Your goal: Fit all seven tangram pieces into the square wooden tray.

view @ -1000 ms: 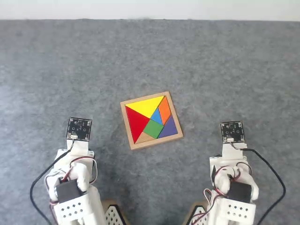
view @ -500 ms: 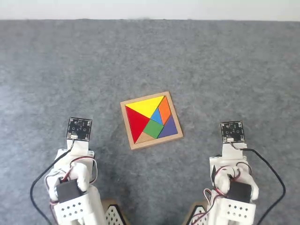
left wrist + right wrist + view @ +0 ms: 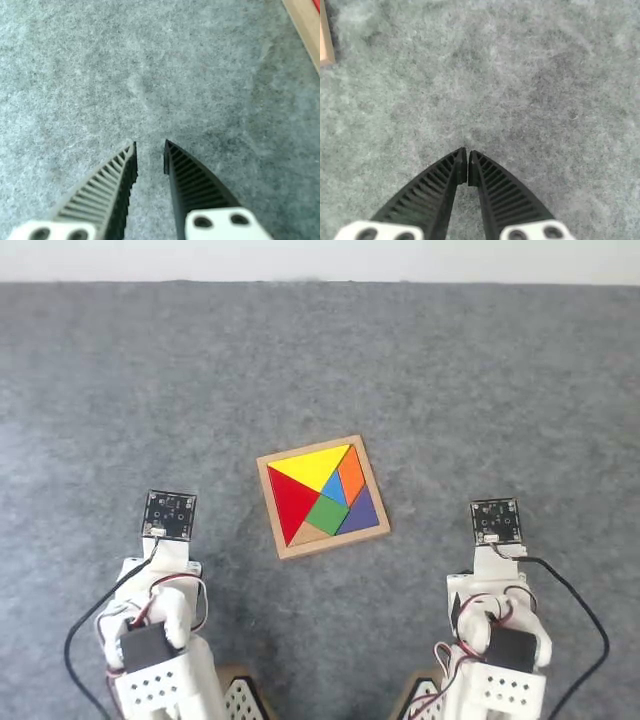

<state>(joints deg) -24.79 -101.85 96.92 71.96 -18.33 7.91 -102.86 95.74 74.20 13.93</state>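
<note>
"At mid-table, report the tray," says the operator.

"The wooden tray [image 3: 335,544] lies flat on the grey felt [image 3: 450,390], turned slightly out of line with the table edges. Seven pieces lie inside its rim: yellow triangle [image 3: 312,468], red triangle [image 3: 288,500], blue triangle [image 3: 334,488], green square [image 3: 326,513], orange parallelogram [image 3: 351,476], purple triangle [image 3: 362,512] and tan triangle [image 3: 308,533]. The pieces lie edge to edge and cover the tray floor."

"Arm positions?"

"The left arm [image 3: 160,620] and the right arm [image 3: 495,630] sit at the near edge of the table, one on each side of the tray and apart from it. Neither touches the tray."

"Left gripper condition?"

"The left gripper [image 3: 150,143] points down at bare felt. Its ribbed fingers are parted by a narrow gap at the tips, with nothing between them. One strip of the tray rim lies at the edge of the left wrist view, away from the fingertips."

"Right gripper condition?"

"The right gripper [image 3: 467,150] also points down at bare felt. Its fingertips meet and it holds nothing. A corner of the tray lies at the edge of the right wrist view, well apart from the tips."
</note>
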